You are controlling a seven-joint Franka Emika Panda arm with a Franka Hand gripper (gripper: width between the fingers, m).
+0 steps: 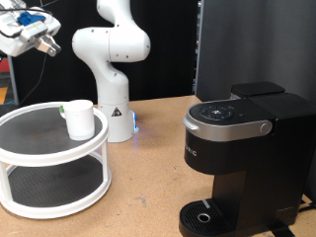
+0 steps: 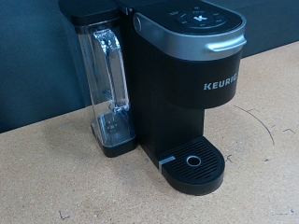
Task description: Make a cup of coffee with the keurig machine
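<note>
Presently the gripper [image 1: 41, 43] hangs high in the exterior view's top left corner, well above the tiered stand and well apart from every task object. Its fingers are small and blurred against the clutter behind them, so I cannot tell whether they are apart or together; nothing is visible between them. The wrist view shows no fingers at all.

One white ceramic cup [image 1: 79, 119] stands upright on the upper shelf of the round white two-tier stand [image 1: 30, 158], near that shelf's rim on the exterior view's right, with a green mark near its lip. I judge that position to be a storage spot: the cup has not yet been brought to the brewer, since the drip tray is bare.

One Keurig machine [image 1: 237, 153] sits at the exterior view's right on the wooden tabletop [image 1: 138, 197], well apart from the stand. Its silver-grey lid handle [image 2: 222, 44] is down, so the lid appears closed. The circular drip tray [image 2: 194, 163] faces the open table, which leaves room for a cup to be set on it. One clear water reservoir [image 2: 107, 84] is attached to the machine's side; its fill level is not legible.

The arm's white base [image 1: 111, 59] stands behind the stand and the brewer

Count: one gripper, one cup, one stand, one brewer; no pod visible
</note>
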